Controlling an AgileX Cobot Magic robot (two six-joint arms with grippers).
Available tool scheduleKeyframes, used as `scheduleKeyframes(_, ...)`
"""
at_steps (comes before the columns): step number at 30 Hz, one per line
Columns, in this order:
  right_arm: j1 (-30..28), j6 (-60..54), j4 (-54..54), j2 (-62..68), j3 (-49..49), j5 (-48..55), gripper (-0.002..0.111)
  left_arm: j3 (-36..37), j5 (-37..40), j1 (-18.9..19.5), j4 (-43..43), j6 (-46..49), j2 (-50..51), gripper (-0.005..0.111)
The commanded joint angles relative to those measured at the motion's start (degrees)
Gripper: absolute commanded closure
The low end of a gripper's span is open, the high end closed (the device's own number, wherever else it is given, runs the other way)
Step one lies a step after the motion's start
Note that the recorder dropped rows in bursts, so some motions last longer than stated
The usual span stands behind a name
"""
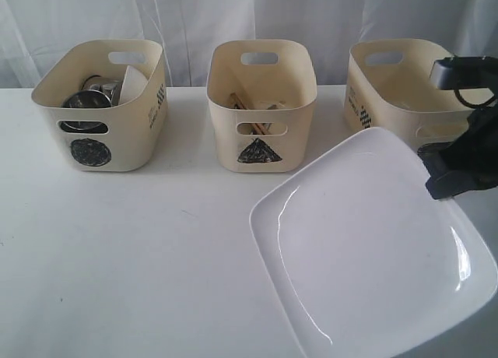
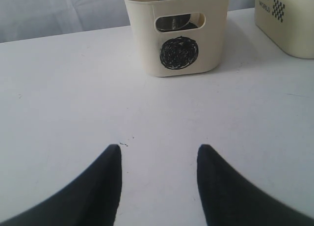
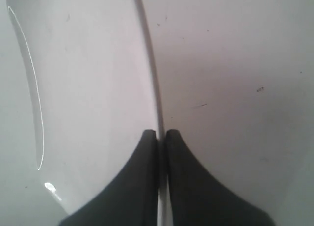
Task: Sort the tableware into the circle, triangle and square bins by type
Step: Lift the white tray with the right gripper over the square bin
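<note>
Front-left surface (image 1: 117, 249) lies open, wide passage. Gaps separate circle bin (image 1: 117, 140), triangle bin (image 1: 226, 132) and third bin (image 1: 389, 89) at back. Tilted plate (image 1: 366, 241) fills front-right, covering third bin's front; right arm (image 1: 459, 163) over its edge.

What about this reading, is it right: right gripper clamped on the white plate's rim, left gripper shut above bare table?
The left gripper is open, jaws apart over the table, as the left wrist view shows. The right gripper is clamped on the rim of the white plate.
</note>
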Motion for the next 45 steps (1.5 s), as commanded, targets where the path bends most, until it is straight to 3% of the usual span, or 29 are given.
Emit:
scheduleKeyframes(1,-0.1,1.2,0.4,-2.7,-0.1,-0.9,0.108,0.2,-0.3,0.1,-0.4,-0.3,-0.3,0.054)
scheduleKeyframes(15,-0.1,4.0,-1.3,-14.0,-0.3,-3.9,0.108,0.2,-0.3,0.1,-0.4,-0.3,-0.3,0.054)
scheduleKeyframes(26,-0.1,12.7,-8.7,-14.3,-8.2,-7.3,0.108,0.2,-0.3,0.1,-0.4,-0.3,-0.3,0.054)
scheduleKeyframes(45,-0.1,20.8,-17.7,-13.4,-18.2,-27.3,0.108,0.2,-0.3,0.1,-0.4,-0.3,-0.3,0.054)
